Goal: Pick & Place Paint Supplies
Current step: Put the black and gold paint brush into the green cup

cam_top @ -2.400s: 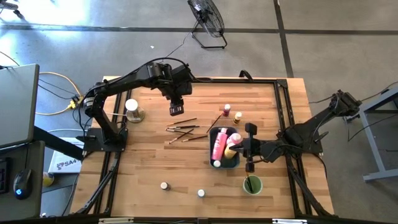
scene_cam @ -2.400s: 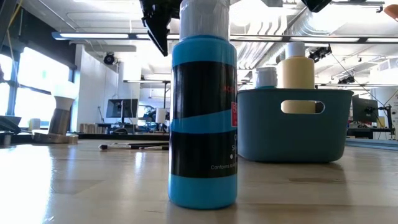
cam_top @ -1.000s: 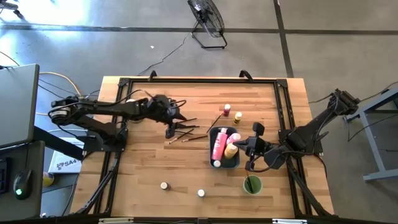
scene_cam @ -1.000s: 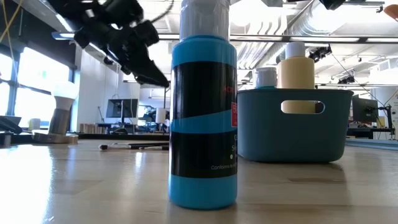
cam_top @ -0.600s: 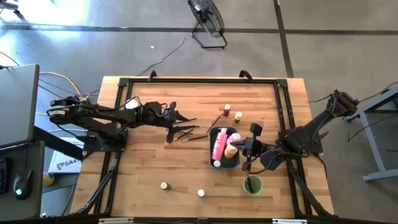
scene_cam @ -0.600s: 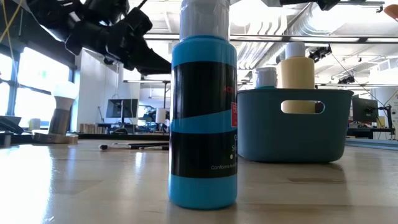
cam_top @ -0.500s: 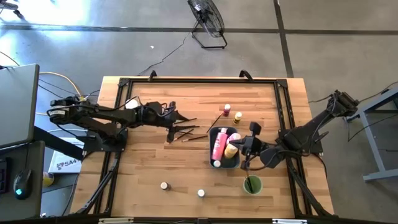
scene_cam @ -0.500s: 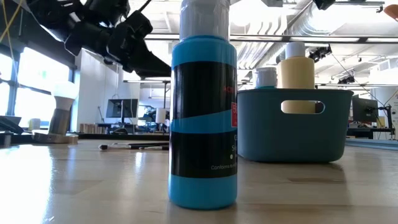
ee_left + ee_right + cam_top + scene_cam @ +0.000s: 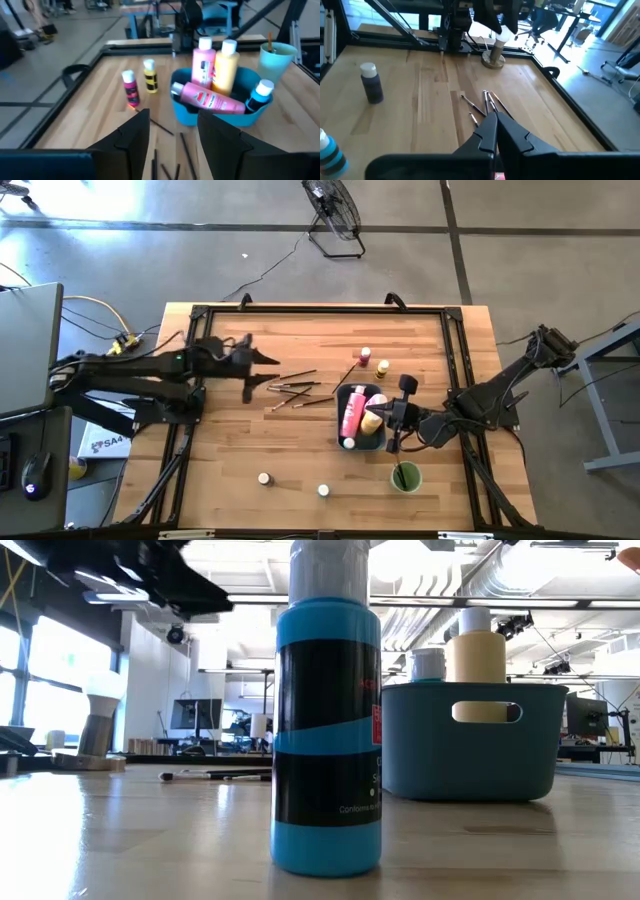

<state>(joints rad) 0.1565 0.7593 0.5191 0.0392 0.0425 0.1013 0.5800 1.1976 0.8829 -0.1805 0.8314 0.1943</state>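
Bare wood is being shown across the near-left stretch of the table (image 9: 230, 450), bounded by a black frame along its edges, and wide room is being left there between the arms.

The left gripper (image 9: 262, 370) is being held high over the table's left half, just beside the brush tips, with its 2 fingers (image 9: 132, 140) being kept spread and nothing being pinched between them. The right gripper (image 9: 398, 442) is being held just beside the tray's right wall, beyond the green cup (image 9: 405, 477), with its 2 dark fingers (image 9: 487, 132) being pressed together on nothing.

Several thin, brown-handled paintbrushes (image 9: 295, 390) are being seen lying loose in a scattered bunch on the wood, between the left gripper and the blue-grey tray (image 9: 377, 442); an exact count cannot be told. Another brush (image 9: 347, 373) is being seen lying slantwise near the tray's far corner.

In the rounded plastic tray, 4 bottles are being held: 1 pink bottle (image 9: 212, 99) lying on its side, 1 pink bottle (image 9: 202, 62) and 1 yellow bottle (image 9: 226, 67) standing upright, and 1 small blue bottle (image 9: 257, 96) leaning at the end. 2 small bottles, 1 pink (image 9: 365, 358) and 1 yellow (image 9: 383, 367), are being seen standing beyond the tray. 2 pale-capped jars (image 9: 264, 478) and (image 9: 323, 491) are being seen standing well apart from the tray, toward the near edge. 1 blue bottle (image 9: 327, 730) is being seen filling the low view.
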